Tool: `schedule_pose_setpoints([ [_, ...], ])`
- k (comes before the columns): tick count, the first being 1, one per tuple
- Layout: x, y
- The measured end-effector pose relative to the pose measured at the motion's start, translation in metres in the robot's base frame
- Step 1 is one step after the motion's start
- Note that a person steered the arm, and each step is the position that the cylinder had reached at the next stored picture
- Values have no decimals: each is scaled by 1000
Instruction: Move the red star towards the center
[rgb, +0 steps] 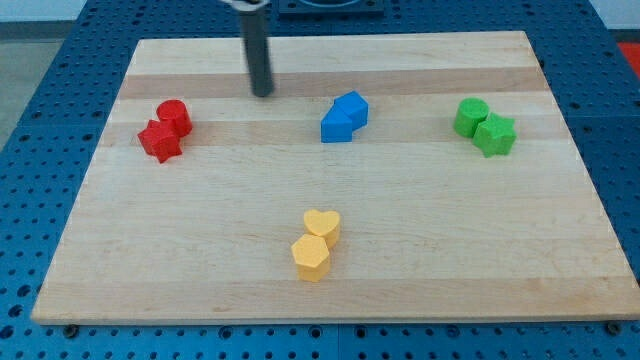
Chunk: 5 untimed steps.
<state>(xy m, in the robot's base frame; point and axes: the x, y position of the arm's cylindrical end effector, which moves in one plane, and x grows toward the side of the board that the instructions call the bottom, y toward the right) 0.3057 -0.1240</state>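
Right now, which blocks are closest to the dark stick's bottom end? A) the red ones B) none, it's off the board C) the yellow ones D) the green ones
A: my tip sits near the view's top, just right of the red star and red cylinder, touching neither.

Rod (258, 50) cut at view's top
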Motion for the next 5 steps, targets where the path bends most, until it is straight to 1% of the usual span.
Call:
schedule_pose_setpoints([
  [1, -2, -55],
  [2, 8, -104],
  [3, 37, -126],
  [5, 97, -130],
])
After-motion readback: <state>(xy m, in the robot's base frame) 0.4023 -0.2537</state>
